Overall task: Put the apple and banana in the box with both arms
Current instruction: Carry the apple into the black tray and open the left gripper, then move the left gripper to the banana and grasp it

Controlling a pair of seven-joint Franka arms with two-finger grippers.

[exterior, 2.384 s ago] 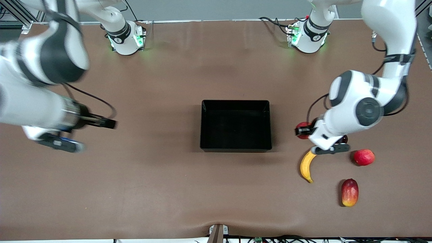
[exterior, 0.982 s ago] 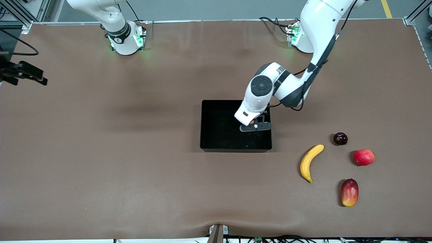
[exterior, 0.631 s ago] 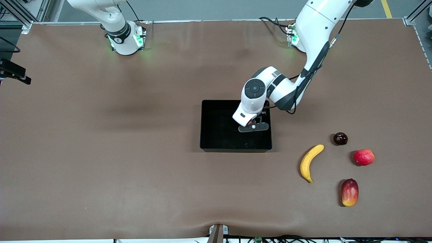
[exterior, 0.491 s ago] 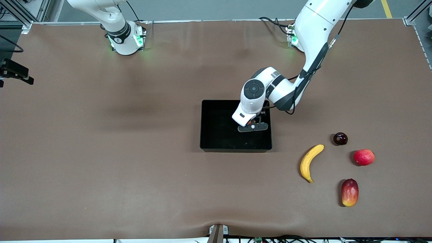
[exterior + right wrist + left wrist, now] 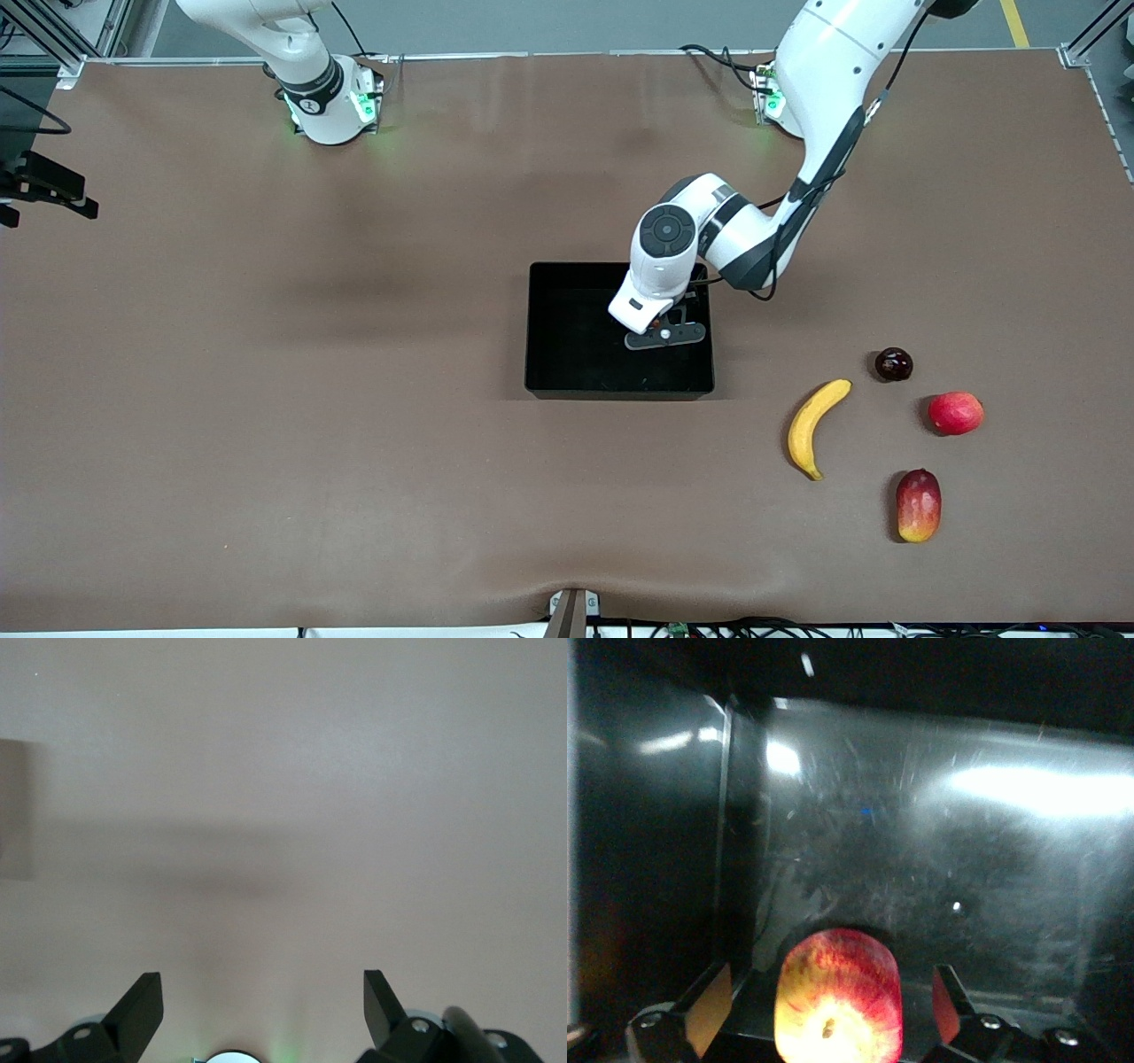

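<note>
Walls of the box (image 5: 534, 328) rise on all four sides, and the left gripper (image 5: 656, 324) hangs low inside it, near the wall toward the left arm's end of the counter (image 5: 354, 399); the rest of the black floor lies bare. In the left wrist view the apple (image 5: 838, 997) sits between the two fingers (image 5: 948, 1005), which stand spread with a visible gap on each side of the fruit, so the grip is released; one upright wall (image 5: 740, 833) of the box stands close beside it. The apple rests on the floor. The banana (image 5: 813, 428) lies on the counter toward the left arm's end, well apart from the box, with a dark plum-like fruit (image 5: 893, 364), a pinkish-red fruit (image 5: 955, 413) and a mango-like fruit (image 5: 918, 505) near it. The right gripper (image 5: 257, 1014) waits high over bare counter at the right arm's end, fingers spread and holding nothing.
</note>
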